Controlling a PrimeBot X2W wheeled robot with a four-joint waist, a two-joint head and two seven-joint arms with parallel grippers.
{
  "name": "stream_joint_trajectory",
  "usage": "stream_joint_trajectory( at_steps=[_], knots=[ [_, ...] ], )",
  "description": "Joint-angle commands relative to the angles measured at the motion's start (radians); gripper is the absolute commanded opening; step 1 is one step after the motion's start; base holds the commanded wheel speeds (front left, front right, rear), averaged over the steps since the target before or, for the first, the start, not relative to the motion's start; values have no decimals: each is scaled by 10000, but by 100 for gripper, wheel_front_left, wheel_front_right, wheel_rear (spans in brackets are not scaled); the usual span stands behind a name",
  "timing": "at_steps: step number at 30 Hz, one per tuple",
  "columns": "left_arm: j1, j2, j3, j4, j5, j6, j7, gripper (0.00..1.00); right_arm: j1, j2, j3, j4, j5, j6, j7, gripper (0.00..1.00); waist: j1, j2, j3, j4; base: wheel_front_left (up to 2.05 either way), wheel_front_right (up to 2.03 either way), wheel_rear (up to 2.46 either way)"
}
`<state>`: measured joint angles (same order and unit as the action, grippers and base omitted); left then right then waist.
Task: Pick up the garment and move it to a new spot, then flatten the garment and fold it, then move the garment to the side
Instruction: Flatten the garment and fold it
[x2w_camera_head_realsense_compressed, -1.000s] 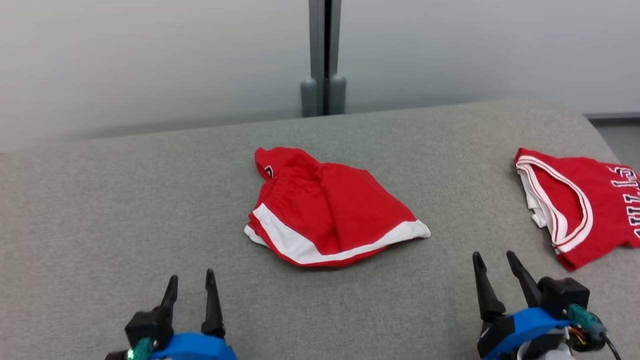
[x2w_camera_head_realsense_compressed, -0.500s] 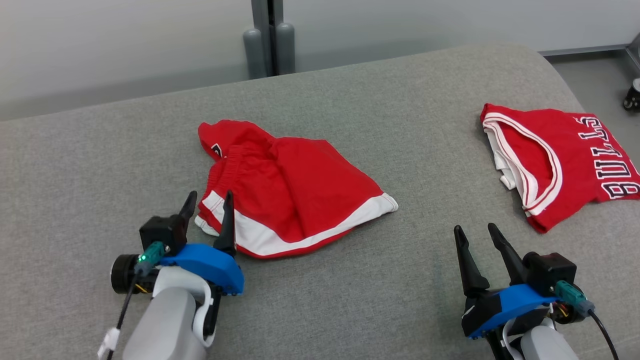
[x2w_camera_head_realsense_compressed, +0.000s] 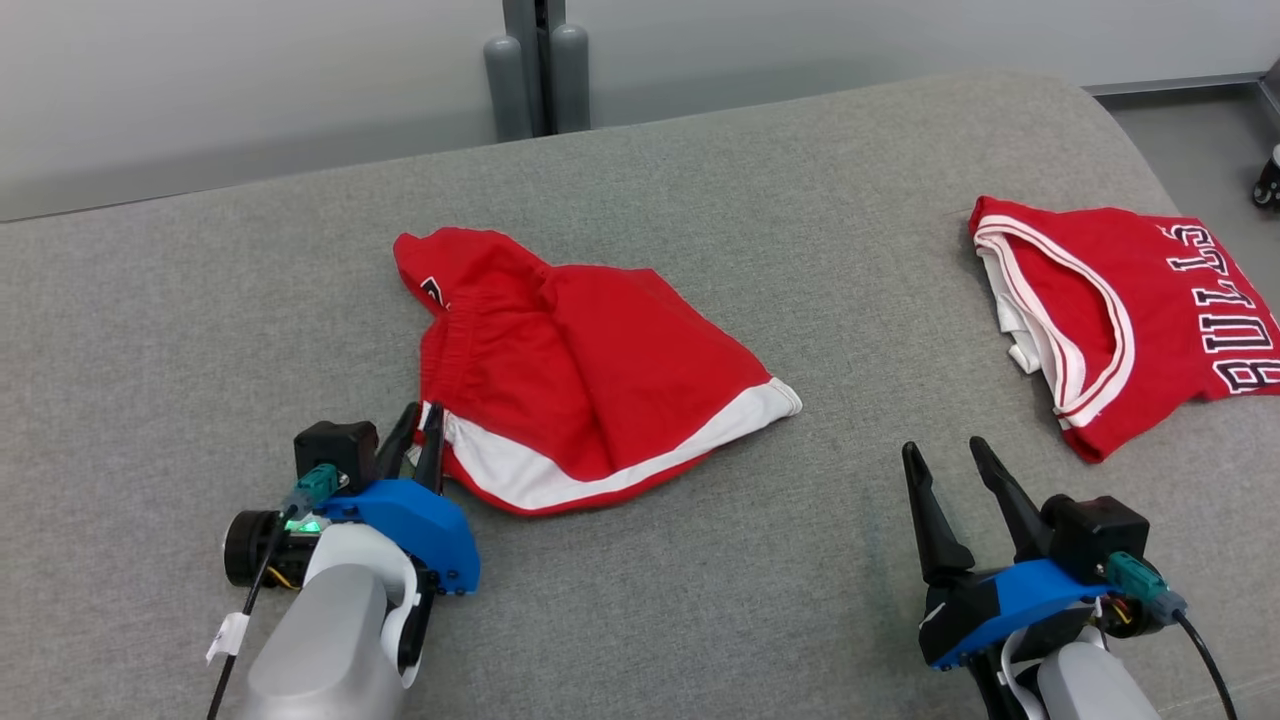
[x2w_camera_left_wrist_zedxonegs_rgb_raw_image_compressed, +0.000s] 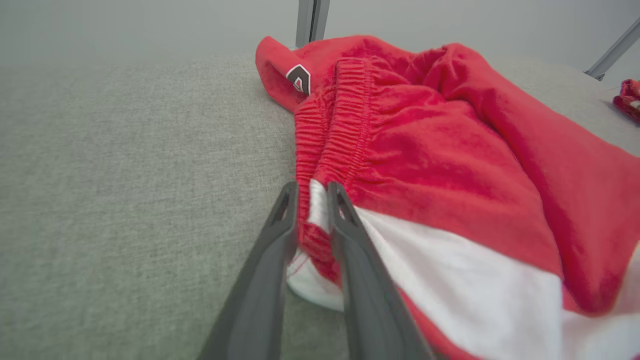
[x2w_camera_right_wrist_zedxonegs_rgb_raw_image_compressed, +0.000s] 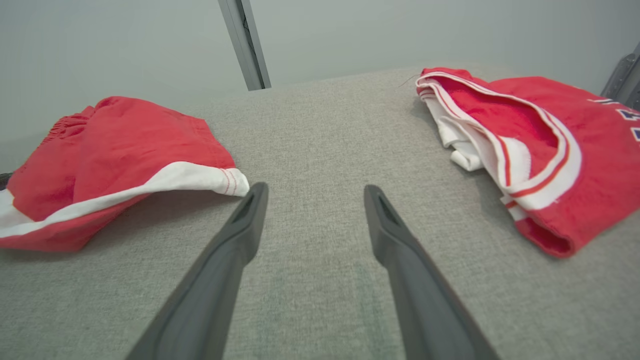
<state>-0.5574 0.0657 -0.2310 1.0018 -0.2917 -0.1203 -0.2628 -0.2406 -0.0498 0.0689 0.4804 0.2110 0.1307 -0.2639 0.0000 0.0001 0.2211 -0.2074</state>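
1. Head view. The red shorts, trimmed in white, lie crumpled near the middle of the grey fabric surface. A red jersey with white trim and dark lettering is seen folded at the right edge, well apart from the shorts. The left gripper is set at the shorts' near-left corner, its fingers drawn close together on the cloth. The right gripper is held over bare surface toward the near edge, between the two garments, with its fingers spread. A grey post is noted beyond the far edge.

2. Left wrist view. A fold of the red shorts is pinched between the fingers of the left gripper, where the gathered waistband meets the white band. A small dark badge is seen on the far flap. Bare grey fabric surface is noted on this view's left.

3. Right wrist view. The fingers of the right gripper are spread, nothing between them, over the grey fabric surface. The red shorts are seen to one side and the red jersey to the other; neither is touched.
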Motion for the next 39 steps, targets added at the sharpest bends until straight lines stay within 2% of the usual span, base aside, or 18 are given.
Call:
stream_joint_trajectory(
  at_steps=[1, 5, 8, 20, 27, 28, 29, 30, 35, 39],
  knots=[
    [-89, -17, -132, 206, -79, -49, -22, 2, -105, -25, 12, 31, -24, 1, 1, 100, 0, -1, -32, 67, 0, 0, 0],
    [-100, -61, -296, 383, -264, -104, -9, 0, -104, -21, 10, 40, -75, 1, 1, 100, 0, -1, -145, 222, 0, 0, 0],
    [106, -100, -151, -120, -370, -88, -13, 0, -8, -24, -74, 28, -88, 1, -1, 100, 0, -1, -311, 413, 0, 0, 0],
    [2785, -156, 693, -3385, -733, 516, -12, 0, 581, -24, -176, 198, -13, 1, 1, 100, 0, -1, -1333, 1617, 0, 0, 0],
    [4105, -154, 686, -3754, -1084, 887, -12, 0, 679, -24, 8, 301, -13, 1, -1, 100, 0, -1, -1654, 1799, 0, 0, 0],
    [4226, -154, 749, -3786, -1068, 974, -12, 14, 701, -24, 38, 317, -10, 1, 1, 100, 0, -1, -1704, 1780, 0, 0, 0],
    [4226, -154, 749, -3786, -1068, 974, -12, 14, 701, -24, 38, 317, -10, 1, 1, 100, 0, -1, -1704, 1780, 0, 0, 0],
    [4387, -150, 906, -4038, -875, 1148, -12, 100, 765, -26, 70, 313, -28, 1, 1, 100, 0, -1, -1810, 1726, 0, 0, 0],
    [4824, -157, 1252, -5228, -472, 1419, -12, 100, 852, -23, 53, 178, -60, 1, 1, 100, 0, -1, -1972, 1558, 0, 0, 0],
    [5053, -151, 1176, -5458, -557, 1376, -12, 100, 840, -19, 73, 116, -30, 1, 1, 100, 0, -1, -1980, 1488, 0, 0, 0]
  ],
)
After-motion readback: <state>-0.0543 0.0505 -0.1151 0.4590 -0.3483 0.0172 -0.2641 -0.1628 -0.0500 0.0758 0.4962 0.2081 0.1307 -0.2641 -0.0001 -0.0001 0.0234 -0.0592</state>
